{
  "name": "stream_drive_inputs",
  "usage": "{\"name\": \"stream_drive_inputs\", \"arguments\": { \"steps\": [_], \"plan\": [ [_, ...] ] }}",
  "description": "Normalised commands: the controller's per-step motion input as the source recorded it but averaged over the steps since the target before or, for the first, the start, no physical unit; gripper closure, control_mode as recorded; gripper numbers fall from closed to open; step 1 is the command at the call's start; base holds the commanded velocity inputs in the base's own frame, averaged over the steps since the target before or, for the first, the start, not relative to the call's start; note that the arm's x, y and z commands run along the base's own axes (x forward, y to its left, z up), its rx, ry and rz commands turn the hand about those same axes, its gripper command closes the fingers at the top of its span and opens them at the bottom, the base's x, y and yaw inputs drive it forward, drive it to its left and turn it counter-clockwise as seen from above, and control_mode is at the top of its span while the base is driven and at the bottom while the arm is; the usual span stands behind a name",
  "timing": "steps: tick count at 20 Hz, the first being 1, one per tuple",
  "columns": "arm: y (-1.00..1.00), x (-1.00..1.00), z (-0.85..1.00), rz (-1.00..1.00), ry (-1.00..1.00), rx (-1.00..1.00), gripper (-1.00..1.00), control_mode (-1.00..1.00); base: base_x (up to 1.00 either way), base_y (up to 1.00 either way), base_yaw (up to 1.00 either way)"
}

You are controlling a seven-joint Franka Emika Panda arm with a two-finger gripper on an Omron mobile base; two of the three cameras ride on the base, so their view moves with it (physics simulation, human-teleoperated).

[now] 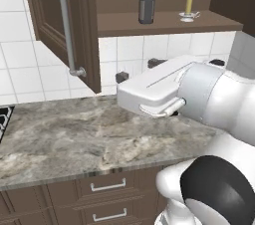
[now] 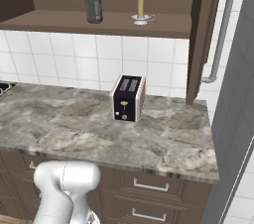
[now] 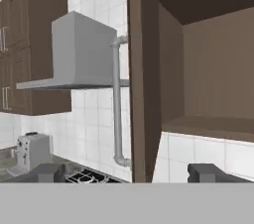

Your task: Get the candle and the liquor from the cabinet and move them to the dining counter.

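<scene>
The cabinet [image 1: 164, 22] hangs open above the worktop, its left door [image 1: 60, 15] swung out. On its brown shelf stand the liquor [image 1: 146, 0], a dark bottle with a red cap, and to its right the pale-yellow candle [image 1: 189, 4] in a white holder. From the other side, the liquor [image 2: 93, 2] and candle [image 2: 141, 6] again stand side by side. My gripper [image 1: 139, 69] is open below the shelf, near the tiled wall, holding nothing. In the hand view my gripper [image 3: 129, 173] faces the door's edge [image 3: 144, 69] and its silver handle [image 3: 116, 104]. The dining counter is out of view.
A dark toaster [image 2: 128, 98] stands on the marble worktop [image 2: 74, 129] under the shelf. The right cabinet door [image 2: 203, 34] is also swung out. A grey range hood [image 3: 84, 54] and a stove [image 3: 89, 176] lie to the left. Drawers [image 1: 107, 186] run beneath the worktop.
</scene>
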Motion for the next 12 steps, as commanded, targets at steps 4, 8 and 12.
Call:
{"name": "stream_drive_inputs", "arguments": {
  "steps": [4, 8, 12],
  "plan": [
    [-0.90, 0.32, 0.00, 0.30, 0.00, 0.12, -1.00, -1.00, 0.00, 0.00, 0.00],
    [-0.39, 0.36, 0.00, 0.35, 0.00, 0.01, -1.00, -1.00, 0.00, 0.00, 0.00],
    [-0.06, 0.46, 0.00, 0.20, 0.00, 0.00, -1.00, -1.00, 0.00, 0.00, 0.00]
  ]
}}
